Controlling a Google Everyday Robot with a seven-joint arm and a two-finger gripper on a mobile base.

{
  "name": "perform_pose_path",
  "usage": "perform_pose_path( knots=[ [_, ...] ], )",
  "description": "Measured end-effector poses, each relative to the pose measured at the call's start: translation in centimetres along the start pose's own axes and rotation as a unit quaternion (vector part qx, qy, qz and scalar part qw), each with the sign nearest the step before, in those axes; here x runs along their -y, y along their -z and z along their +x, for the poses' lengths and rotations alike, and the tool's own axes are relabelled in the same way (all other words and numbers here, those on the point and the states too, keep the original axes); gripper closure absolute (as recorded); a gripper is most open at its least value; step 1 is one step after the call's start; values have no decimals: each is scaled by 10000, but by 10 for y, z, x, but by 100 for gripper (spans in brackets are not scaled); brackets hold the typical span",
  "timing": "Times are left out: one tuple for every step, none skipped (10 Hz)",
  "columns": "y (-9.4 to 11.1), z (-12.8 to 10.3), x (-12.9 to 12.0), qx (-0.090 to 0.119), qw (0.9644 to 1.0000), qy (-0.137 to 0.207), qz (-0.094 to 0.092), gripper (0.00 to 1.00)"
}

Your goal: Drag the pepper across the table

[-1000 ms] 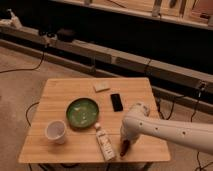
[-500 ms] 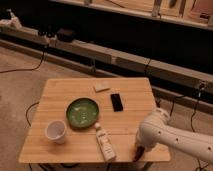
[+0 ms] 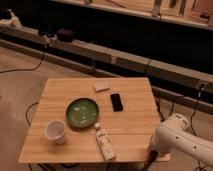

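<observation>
The light-wood table (image 3: 70,95) fills the middle of the camera view. My white arm (image 3: 176,138) reaches in from the lower right, over the table's front right corner. The gripper (image 3: 151,154) points down at that corner and is shut. A small reddish bit of the pepper (image 3: 150,160) shows just under it at the table's front edge. The rest of the pepper is hidden by the arm. I cannot tell whether the gripper holds the pepper or only presses on it.
A green bowl (image 3: 82,112) sits mid-table, with a white cup (image 3: 55,131) at the front left. A white bottle (image 3: 104,142) lies near the front edge. A black phone (image 3: 116,102) and a pale flat block (image 3: 101,86) lie further back. Cables run over the floor.
The arm and gripper have moved right and toward the front edge, from beside the white bottle to the table's front right corner. The red pepper has moved with them.
</observation>
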Motion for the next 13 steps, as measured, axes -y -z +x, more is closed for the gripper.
perform_pose_path(
  knots=[
    [3,7,-4,-35,10000,-51,9,100],
    [5,18,-4,-68,9999,-80,46,100],
    [6,30,-1,-98,9998,-97,108,100],
    [4,42,6,-105,9997,-95,179,100],
    [1,52,13,-97,9996,-92,234,100],
    [-4,59,15,-84,9995,-125,265,100],
    [-8,64,15,-83,9994,-160,302,100],
    [-9,70,16,-138,9992,-174,342,100],
    [-6,79,19,-240,9988,-161,404,100],
    [-2,84,22,-328,9984,-129,437,100],
    [3,89,25,-414,9981,-81,456,100],
    [8,94,29,-498,9977,-2,457,100],
    [10,98,31,-544,9975,46,445,100]
  ],
)
